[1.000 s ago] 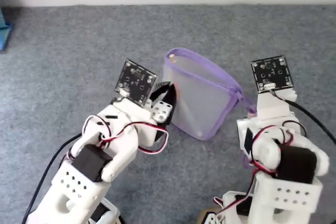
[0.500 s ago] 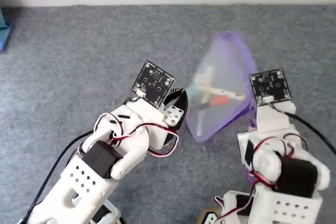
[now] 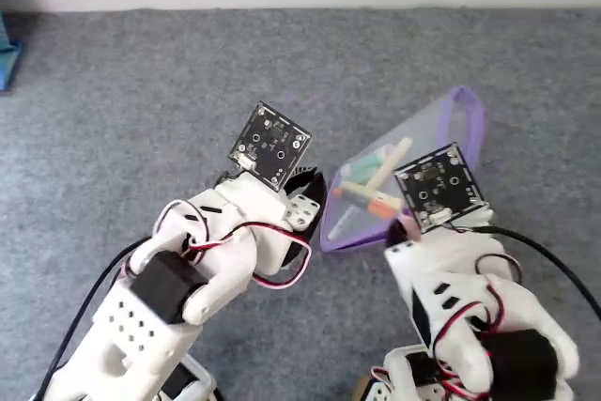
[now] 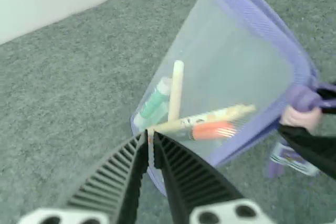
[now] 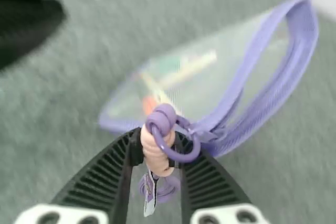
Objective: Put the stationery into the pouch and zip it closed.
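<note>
Pouch [image 3: 427,138] of stationery [image 3: 371,190], gripped by right hand [image 5: 157,141], tag [image 4: 289,160] unreadable

The pouch [image 3: 418,143] has see-through, faintly frosted plastic walls, smooth with a soft sheen. Its edges are purple woven cloth tape [image 5: 294,56] with a fine ribbed weave. Inside the pouch, the pens [image 4: 202,124] look like smooth, lightly glossy plastic. At the pouch's corner, the zipper pull [image 5: 156,153] is a pink, rubbery-looking matt piece on a smooth purple ring [image 5: 181,155] that looks plastic. Under the pouch, the grey table cover [image 3: 141,82] is rough, matt, felt-like cloth. The left gripper [image 4: 150,139] and right gripper [image 5: 157,145] at the pouch have matt black plastic fingers [image 4: 118,174] with ridged faces, set on matt white plastic bases.
</note>
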Motion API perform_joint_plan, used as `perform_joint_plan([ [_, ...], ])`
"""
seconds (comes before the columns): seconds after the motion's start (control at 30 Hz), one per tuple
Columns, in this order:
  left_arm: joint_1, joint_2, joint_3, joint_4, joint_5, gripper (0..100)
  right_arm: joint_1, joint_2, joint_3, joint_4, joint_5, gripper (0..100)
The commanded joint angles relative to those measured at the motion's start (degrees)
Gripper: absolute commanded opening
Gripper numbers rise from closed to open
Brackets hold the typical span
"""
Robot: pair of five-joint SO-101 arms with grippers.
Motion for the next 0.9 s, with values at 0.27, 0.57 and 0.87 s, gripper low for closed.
perform_joint_plan([
  [0.27, 0.18, -11.08, -3.74, 13.10, 10.55, 33, -7.16, 9.45, -10.99, -9.80, -10.46, 0.7],
  [0.57, 0.18, -10.99, 10.15, -0.62, 11.60, 33, -7.16, 10.68, -13.36, -7.60, -6.86, 0.7],
  [0.87, 0.26, -10.99, 24.04, -15.65, 11.34, 33, -4.79, 11.21, -16.97, 0.84, 7.47, 0.7],
])
